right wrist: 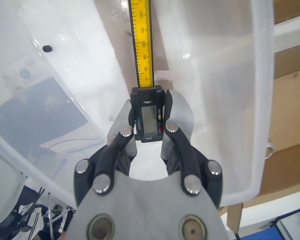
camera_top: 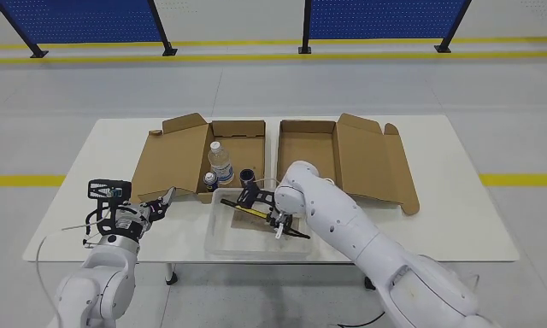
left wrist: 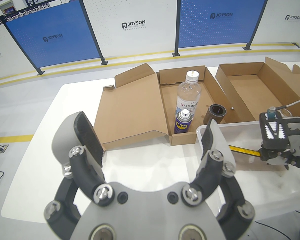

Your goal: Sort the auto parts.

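A digital caliper [right wrist: 142, 38] with a yellow scale and a black display head lies inside the clear plastic bin [camera_top: 224, 239]. My right gripper [right wrist: 148, 101] is shut on its display head, low in the bin; the caliper's yellow beam [left wrist: 243, 150] shows beside that gripper [left wrist: 275, 148] in the left wrist view. My left gripper [left wrist: 145, 136] stands open and empty over the table's front left [camera_top: 167, 202]. In the left cardboard box [camera_top: 235, 133] stand a clear bottle [camera_top: 220, 161] and a blue spray can [camera_top: 209, 182]. A black cylindrical bearing [camera_top: 247, 176] sits in the same box, beside the spray can.
A second open cardboard box [camera_top: 305, 153] lies at the back right with a pale ring-shaped part in it. Both boxes have wide flaps spread on the white table [camera_top: 461, 208]. Bare tabletop lies at the far left and far right.
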You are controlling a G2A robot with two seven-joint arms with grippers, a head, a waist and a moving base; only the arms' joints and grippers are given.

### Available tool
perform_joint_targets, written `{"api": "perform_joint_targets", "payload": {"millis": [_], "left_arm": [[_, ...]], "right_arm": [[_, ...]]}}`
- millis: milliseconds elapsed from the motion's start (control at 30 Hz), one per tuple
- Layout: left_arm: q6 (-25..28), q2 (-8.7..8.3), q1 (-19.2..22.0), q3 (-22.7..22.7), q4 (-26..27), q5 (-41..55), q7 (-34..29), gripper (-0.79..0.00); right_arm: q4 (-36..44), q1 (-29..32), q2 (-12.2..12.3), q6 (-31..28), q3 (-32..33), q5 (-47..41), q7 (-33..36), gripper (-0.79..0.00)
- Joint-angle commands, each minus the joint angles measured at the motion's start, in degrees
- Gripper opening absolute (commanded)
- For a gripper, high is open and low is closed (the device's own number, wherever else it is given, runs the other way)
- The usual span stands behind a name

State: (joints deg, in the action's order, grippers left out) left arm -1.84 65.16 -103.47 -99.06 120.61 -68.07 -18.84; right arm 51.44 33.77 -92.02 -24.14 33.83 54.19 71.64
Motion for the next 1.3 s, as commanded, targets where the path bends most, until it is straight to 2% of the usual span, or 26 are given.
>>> {"api": "perform_joint_targets", "payload": {"millis": [0, 433, 633, 1067, 1267], "left_arm": [[0.0, 0.0, 0.0, 0.0, 0.0, 0.0, 0.0, 0.0], [0.0, 0.0, 0.0, 0.0, 0.0, 0.0, 0.0, 0.0], [0.0, 0.0, 0.0, 0.0, 0.0, 0.0, 0.0, 0.0], [0.0, 0.0, 0.0, 0.0, 0.0, 0.0, 0.0, 0.0], [0.0, 0.0, 0.0, 0.0, 0.0, 0.0, 0.0, 0.0]], "right_arm": [[2.4, 0.9, 0.8, 0.3, 1.2, 0.0, 1.0, -0.785], [21.7, 10.3, 6.9, 1.1, 13.9, -2.8, 6.2, -0.785], [28.0, 14.2, 8.9, 0.1, 19.8, -7.4, 5.5, -0.785], [31.1, 18.6, 11.1, -2.9, 27.4, -20.4, -2.0, -0.785], [30.4, 18.5, 11.6, -2.4, 28.1, -21.5, -4.2, -0.785]]}}
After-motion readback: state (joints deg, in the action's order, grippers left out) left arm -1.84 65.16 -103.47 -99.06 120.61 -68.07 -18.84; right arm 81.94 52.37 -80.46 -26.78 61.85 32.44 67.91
